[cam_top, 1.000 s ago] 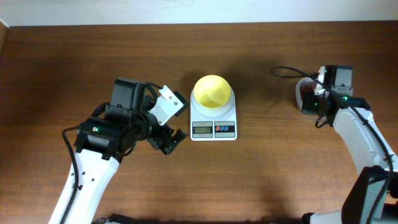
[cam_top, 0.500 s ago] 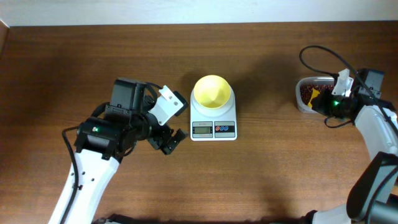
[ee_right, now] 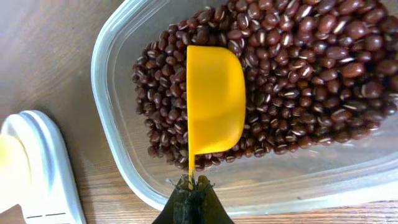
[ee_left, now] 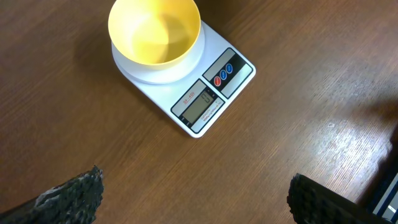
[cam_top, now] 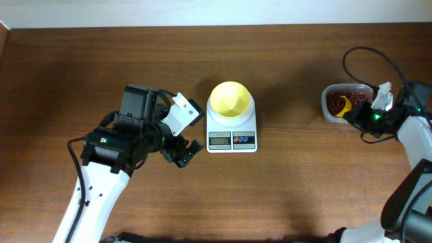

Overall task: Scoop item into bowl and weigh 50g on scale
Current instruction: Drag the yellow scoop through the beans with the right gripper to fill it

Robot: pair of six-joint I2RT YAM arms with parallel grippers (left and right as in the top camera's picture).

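The scale (cam_top: 231, 128) stands near the middle of the table (cam_top: 297, 182). Its grey display and its red and blue buttons run along its 6 o'clock edge in the overhead view. The display carries small dark marks and the buttons tiny symbols, all too small to read. The pale yellow bowl (cam_top: 230, 99) sits on the weighing plate at the scale's 12 o'clock end, and its inside shows plain yellow. At about 8 o'clock from the scale, just beside it, the left gripper (ee_left: 194, 202) hangs over bare wood with its jaws spread wide and nothing between them; its wrist view looks down on bowl and scale unobstructed. Well apart, at 3 o'clock from the scale, a clear tub (ee_right: 118, 56) holds the beans (ee_right: 298, 68), small, reddish-brown and each with a pale stripe. A darker yellow scoop (ee_right: 214, 99) lies over them, with its handle running to 6 o'clock in the right wrist view, where the right gripper (ee_right: 193, 202) is clamped tight on it. Whether the scoop holds any beans cannot be told. A black cable (cam_top: 364, 54) loops over the table at 12 o'clock from the tub.
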